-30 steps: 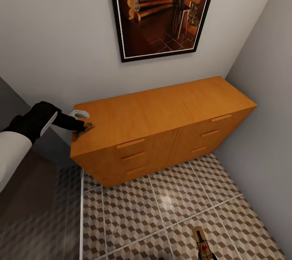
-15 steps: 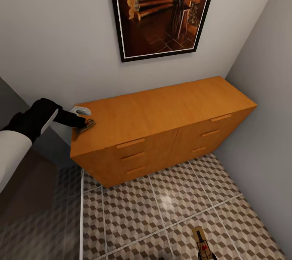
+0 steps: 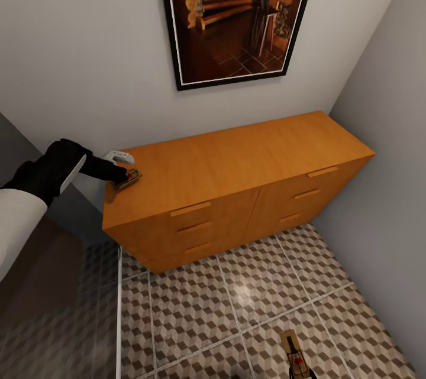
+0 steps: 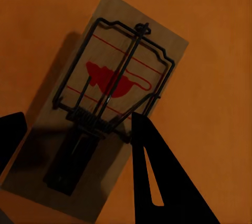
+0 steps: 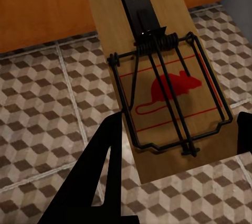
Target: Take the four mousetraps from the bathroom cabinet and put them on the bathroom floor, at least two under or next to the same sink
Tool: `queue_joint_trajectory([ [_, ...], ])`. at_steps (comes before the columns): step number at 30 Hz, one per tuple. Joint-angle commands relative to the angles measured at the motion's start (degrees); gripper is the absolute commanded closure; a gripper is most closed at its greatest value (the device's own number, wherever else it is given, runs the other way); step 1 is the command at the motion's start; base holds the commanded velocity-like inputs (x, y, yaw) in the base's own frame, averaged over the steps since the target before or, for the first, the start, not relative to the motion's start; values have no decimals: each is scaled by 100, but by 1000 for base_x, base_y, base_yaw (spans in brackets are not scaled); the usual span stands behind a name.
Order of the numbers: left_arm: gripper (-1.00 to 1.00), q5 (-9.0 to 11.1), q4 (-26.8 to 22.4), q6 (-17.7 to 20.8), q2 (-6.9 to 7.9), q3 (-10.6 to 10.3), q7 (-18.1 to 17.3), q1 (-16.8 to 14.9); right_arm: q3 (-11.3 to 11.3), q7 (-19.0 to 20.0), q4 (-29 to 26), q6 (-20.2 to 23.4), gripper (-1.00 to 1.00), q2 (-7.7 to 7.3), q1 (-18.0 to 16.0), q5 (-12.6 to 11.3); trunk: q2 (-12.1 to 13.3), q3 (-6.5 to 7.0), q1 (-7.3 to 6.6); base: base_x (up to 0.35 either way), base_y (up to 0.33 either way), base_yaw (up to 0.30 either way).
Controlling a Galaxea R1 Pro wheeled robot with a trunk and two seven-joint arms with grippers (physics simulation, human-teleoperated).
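The orange-brown cabinet (image 3: 236, 160) stands against the back wall with its drawers closed. Over its top left corner my left gripper (image 3: 122, 176) is shut on a mousetrap (image 3: 129, 178), a tan board with dark wire and a red spot. The left wrist view shows that mousetrap (image 4: 113, 93) between the fingers of the left gripper (image 4: 76, 121), its shadow falling on the orange top. My right gripper (image 5: 178, 121) is shut on a second mousetrap (image 5: 163, 72) above the cube-patterned bathroom floor (image 5: 42, 108). That mousetrap (image 3: 294, 350) sits at the bottom edge of the head view. The sink is out of view.
A large framed picture (image 3: 236, 12) hangs on the wall above the cabinet. A grey side wall (image 3: 390, 160) closes the corner on the right. A dark panel (image 3: 41, 284) stands at the left, beside the cabinet. Patterned floor (image 3: 225, 308) stretches out in front of the drawers.
My left gripper has carried its mousetrap slightly up and toward the back wall over the cabinet's left corner. The right gripper and its mousetrap have stayed put.
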Motion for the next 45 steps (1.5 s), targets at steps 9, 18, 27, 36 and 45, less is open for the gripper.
queue_joint_trajectory([
  [9, 100, 40, 7, 35, 9, -40, 9, -7, 33, -56, 5, -10, 100, -3, -4, 26, -10, -9, 3, 0, 0, 0],
  [18, 100, 46, 20, 35, 9, -49, 9, -7, 33, -56, 5, -10, 100, 1, -4, 26, -10, 0, 3, 0, 0, 0],
  [27, 100, 47, 41, 35, 9, -50, 9, -7, 33, -56, 5, -10, 100, 1, -4, 26, -10, 77, 3, 0, 0, 0],
  [36, 100, 48, 45, 35, 9, -50, 9, -7, 33, -56, 5, -10, 100, 0, -4, 26, -10, 160, 3, 0, 0, 0],
  [45, 100, 48, 53, 35, 9, -57, 9, -7, 33, -56, 5, -10, 100, 1, -4, 26, -10, 244, 3, 0, 0, 0],
])
